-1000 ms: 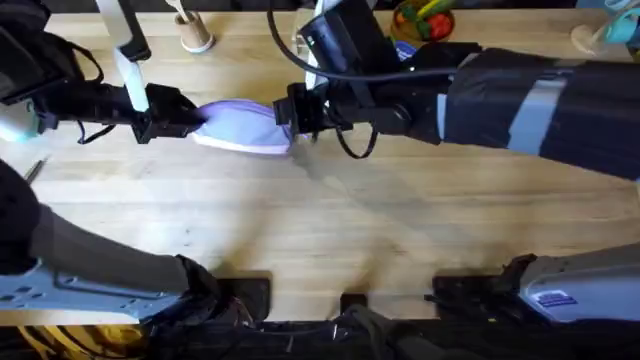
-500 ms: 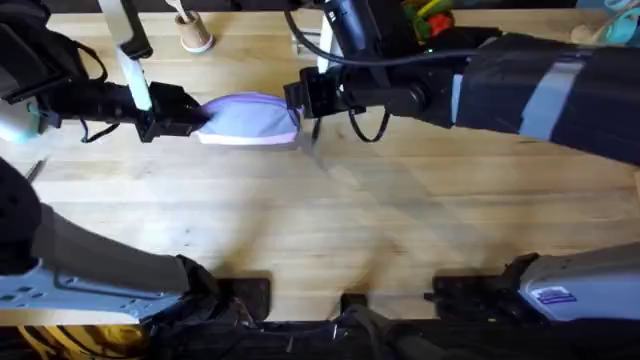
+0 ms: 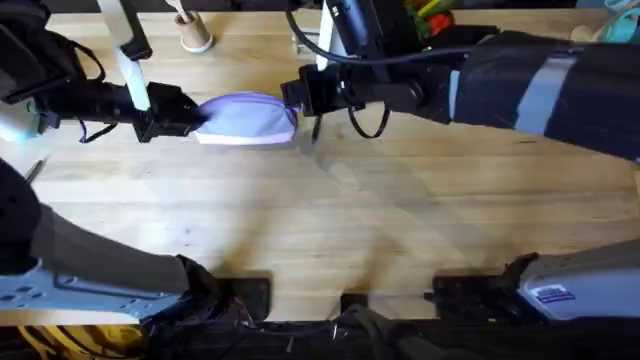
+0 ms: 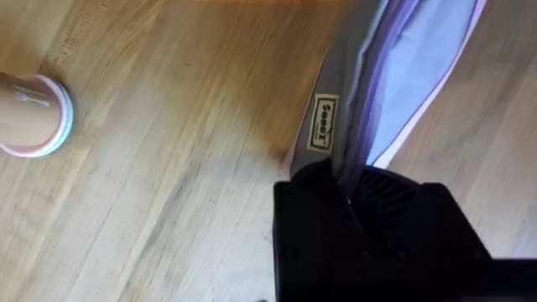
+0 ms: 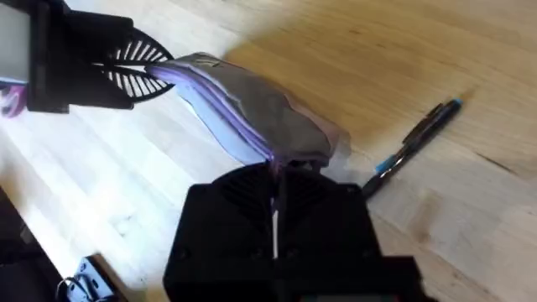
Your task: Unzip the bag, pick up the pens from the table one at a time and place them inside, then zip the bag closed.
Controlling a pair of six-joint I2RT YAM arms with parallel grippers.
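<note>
The lavender bag (image 3: 245,118) lies stretched between both grippers at the far left-centre of the table (image 3: 330,230). My left gripper (image 3: 197,120) is shut on its left end; in the left wrist view the black fingers (image 4: 348,180) pinch the bag (image 4: 411,75) just beside a small yellow label. My right gripper (image 3: 298,100) is shut on the right end, seen up close as gripper (image 5: 275,168) clamped on the bag (image 5: 252,113) along the zipper line. One black pen (image 5: 415,138) with blue ends lies on the wood just beside that end of the bag.
A tan cup (image 3: 195,35) holding pale sticks stands at the back, behind the bag; it is also the cup (image 4: 29,113) in the left wrist view. A bowl of colourful items (image 3: 425,20) sits at the back right. The right arm spans the table's right half.
My right gripper has shifted slightly toward the far side, drawing the bag's right end with it so the bag lies straighter. The left gripper has held still.
</note>
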